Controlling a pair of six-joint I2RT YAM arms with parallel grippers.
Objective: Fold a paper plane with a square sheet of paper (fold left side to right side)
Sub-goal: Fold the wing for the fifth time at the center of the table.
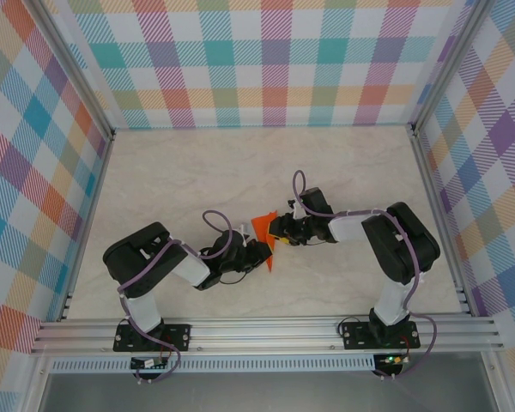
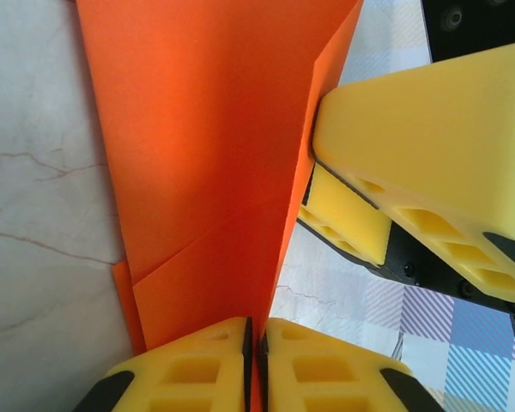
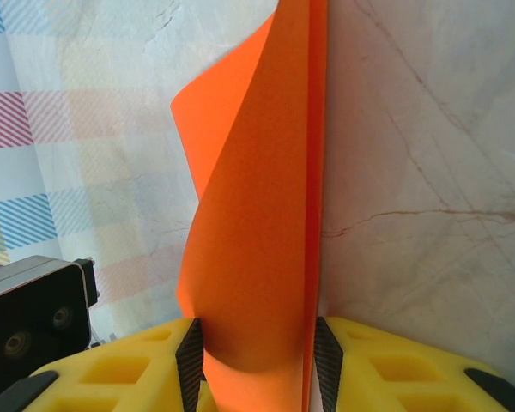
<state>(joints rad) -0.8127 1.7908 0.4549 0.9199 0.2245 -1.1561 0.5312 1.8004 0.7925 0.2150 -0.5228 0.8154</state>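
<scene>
The orange paper (image 1: 263, 227) is creased into a narrow folded shape and stands up off the table between the two arms. My left gripper (image 1: 269, 251) is shut on its lower edge. In the left wrist view the yellow jaws (image 2: 257, 330) meet with only the paper (image 2: 206, 154) between them. My right gripper (image 1: 280, 232) stands open around the other end. In the right wrist view the paper (image 3: 257, 240) bows out between the two pads (image 3: 257, 343), one flap curving to the left pad and the other lying by the right. The right gripper's fingers (image 2: 421, 129) sit at the paper's right edge.
The pale marble tabletop (image 1: 197, 172) stretches behind and to both sides of the arms. Checked walls (image 1: 275, 60) enclose it at the back and sides. An aluminium rail (image 1: 266, 330) runs along the near edge.
</scene>
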